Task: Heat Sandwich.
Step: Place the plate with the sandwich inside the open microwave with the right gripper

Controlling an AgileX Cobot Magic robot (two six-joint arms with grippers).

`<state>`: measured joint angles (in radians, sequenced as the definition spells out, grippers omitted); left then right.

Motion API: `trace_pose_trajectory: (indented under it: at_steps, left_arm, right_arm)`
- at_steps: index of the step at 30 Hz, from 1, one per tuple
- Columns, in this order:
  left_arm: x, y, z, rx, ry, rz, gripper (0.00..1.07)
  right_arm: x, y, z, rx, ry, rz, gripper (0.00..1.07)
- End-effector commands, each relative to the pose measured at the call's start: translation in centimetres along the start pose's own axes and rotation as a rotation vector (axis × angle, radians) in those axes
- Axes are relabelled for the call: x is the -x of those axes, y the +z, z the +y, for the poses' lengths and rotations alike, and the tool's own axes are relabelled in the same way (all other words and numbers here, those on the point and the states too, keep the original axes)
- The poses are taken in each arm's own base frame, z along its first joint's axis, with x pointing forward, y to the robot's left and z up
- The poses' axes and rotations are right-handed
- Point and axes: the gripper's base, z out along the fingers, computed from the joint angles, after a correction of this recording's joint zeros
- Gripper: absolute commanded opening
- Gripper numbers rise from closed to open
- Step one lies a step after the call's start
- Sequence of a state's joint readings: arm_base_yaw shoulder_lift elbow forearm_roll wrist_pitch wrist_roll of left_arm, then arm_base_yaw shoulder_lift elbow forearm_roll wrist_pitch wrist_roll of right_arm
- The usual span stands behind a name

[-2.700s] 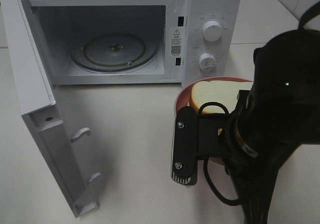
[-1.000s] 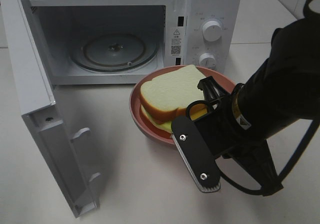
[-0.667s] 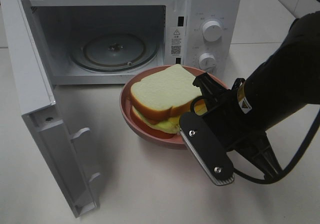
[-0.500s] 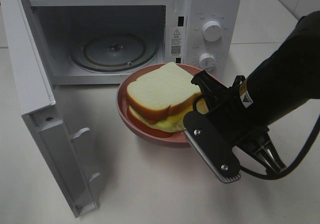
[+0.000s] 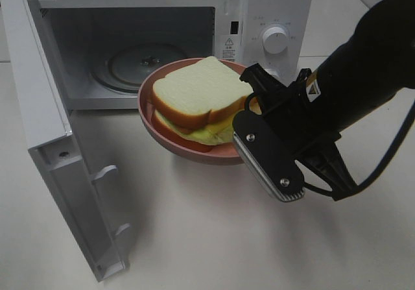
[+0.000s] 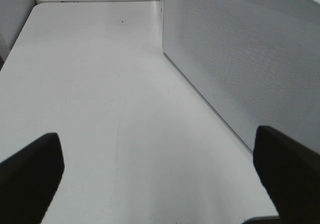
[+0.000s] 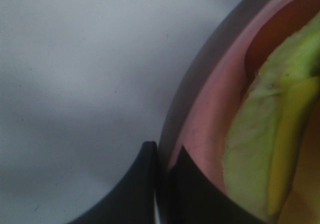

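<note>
Two dark fingers (image 7: 142, 184) of the right claw (image 7: 164, 154) are clamped together on the rim of a pink plate (image 5: 188, 150), one finger outside the rim and one inside. The sandwich (image 5: 198, 89) lies on that plate just past the fingertips: pale bread on top, with green and yellow filling showing at the edge nearest the claw. The plate is held by that one edge, above the white table (image 5: 194, 238). On the side of the plate away from the claw is the open mouth of the white microwave (image 5: 272, 4), with its glass turntable (image 5: 130, 63) partly hidden behind the plate's far rim. Farther out, the door (image 5: 45, 108) stands swung wide open.

The left claw (image 6: 155, 139) has its fingers spread far apart over bare table, with nothing between them. A white, finely dotted panel (image 6: 240, 58) stands to one side of it.
</note>
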<state>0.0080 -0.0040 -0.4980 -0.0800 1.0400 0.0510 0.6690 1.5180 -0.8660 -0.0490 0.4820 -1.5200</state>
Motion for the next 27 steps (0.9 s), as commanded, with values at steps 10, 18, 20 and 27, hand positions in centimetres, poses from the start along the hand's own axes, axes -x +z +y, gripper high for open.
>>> trace_pose_trajectory:
  at_steps: [10,18,20,27]
  left_arm:
    - [-0.2,-0.3,-0.1,-0.002,-0.002,-0.025,0.98]
    - [-0.2,-0.3,-0.1,-0.002,-0.002,-0.025,0.98]
    - [-0.2,-0.3,-0.1,-0.002,-0.002,-0.025,0.98]
    - [-0.2,-0.3,-0.1,-0.002,-0.002,-0.025,0.98]
  right_arm:
    - [0.0,1.5,-3.0,0.006,-0.006,-0.001,0.0]
    - [0.0,2.5,-4.0,0.018,-0.035,-0.001,0.0]
    - [0.0,2.9,-4.4,0.018,-0.037,-0.001,0.0]
    - [0.4,3.6,-5.6,0.005,-0.052,-0.004,0.0]
